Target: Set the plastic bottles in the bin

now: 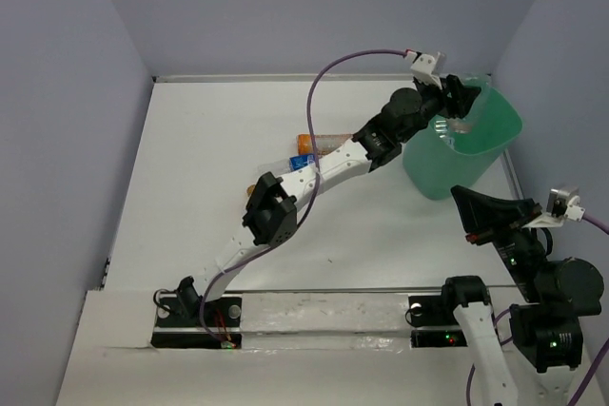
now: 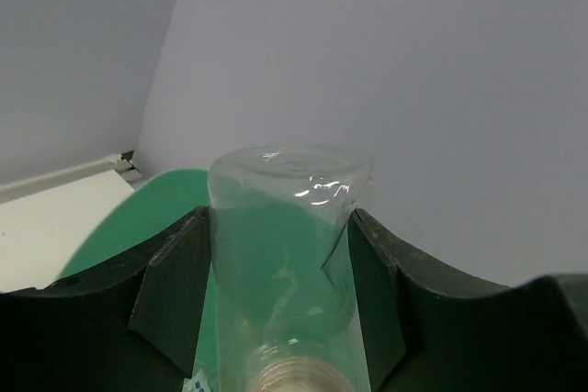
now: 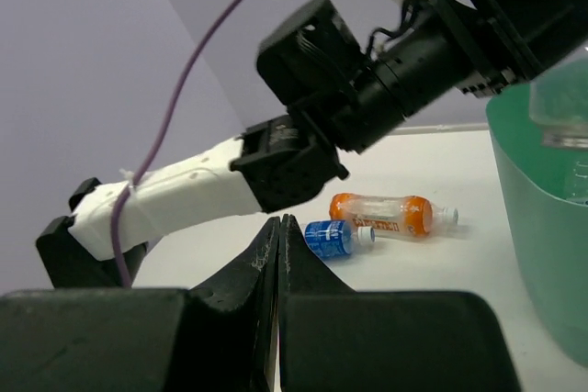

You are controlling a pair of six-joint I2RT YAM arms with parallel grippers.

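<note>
My left gripper (image 1: 455,100) reaches over the rim of the mint-green bin (image 1: 504,130) and is opening around a clear plastic bottle (image 2: 285,245), which points away from the wrist camera with green bin wall behind it. That bottle (image 3: 562,107) hangs just inside the bin (image 3: 533,227). An orange-tinted bottle (image 3: 381,213) and a blue-labelled bottle (image 3: 331,238) lie on the table beneath the left arm, partly hidden in the top view. My right gripper (image 3: 278,223) is shut on nothing and sits high, near the front of the bin (image 1: 459,193).
The left arm (image 1: 324,170) stretches diagonally across the white table (image 1: 200,187), covering the bottles under it. Grey walls close in the back and both sides. The bin stands in the far right corner.
</note>
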